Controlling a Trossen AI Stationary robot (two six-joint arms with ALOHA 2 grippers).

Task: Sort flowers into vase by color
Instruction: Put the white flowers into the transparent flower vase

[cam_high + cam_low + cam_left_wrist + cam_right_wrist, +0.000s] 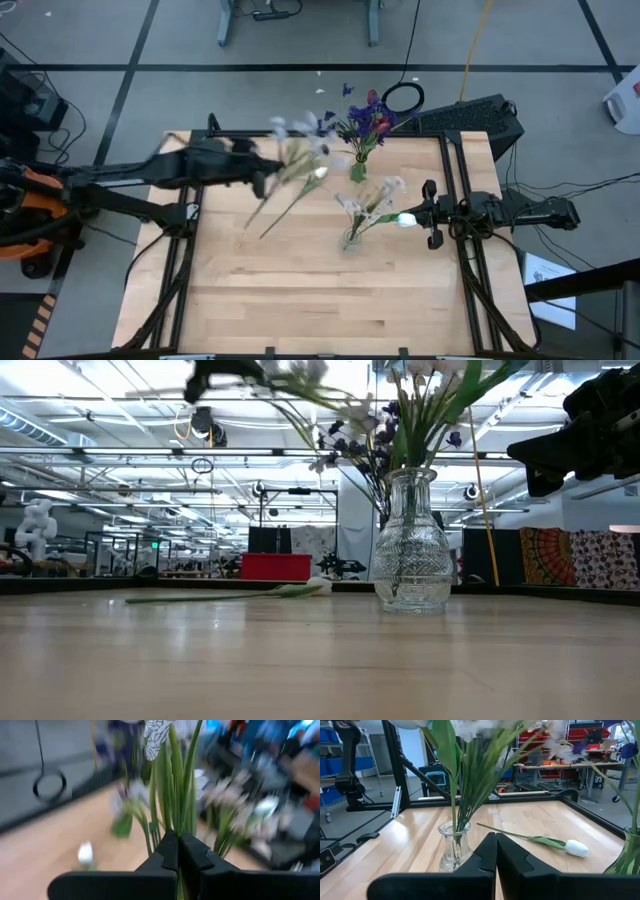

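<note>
A large workshop hall with ceiling lights and shelving is seen beyond a pale wooden bench (330, 290) framed by black rails. A bunch of pale blossom sprays (298, 160) on long green stems is held above the bench, clamped between the closed fingers of the left gripper (268, 180); in the left wrist view the stems (172, 795) rise straight out from between the pressed-together fingers (167, 852). The bunch is blurred, so single blossoms cannot be told apart.

Just beside the bunch, toward the bench's far edge, a vase (358, 170) holding purple-blue sprays and a dark red bud (368, 118) is placed. Nearer the right arm, a clear cut-glass vase (412, 545) holding white blossoms (372, 197) is seen standing upright on the bench. A single white tulip (576, 848) is laid flat on the bench beside this glass vase, its stem running away from the vase.

The right gripper (432, 215) is held low, just beside the glass vase on the side away from the left arm, its fingers (490, 852) closed together on nothing.
</note>
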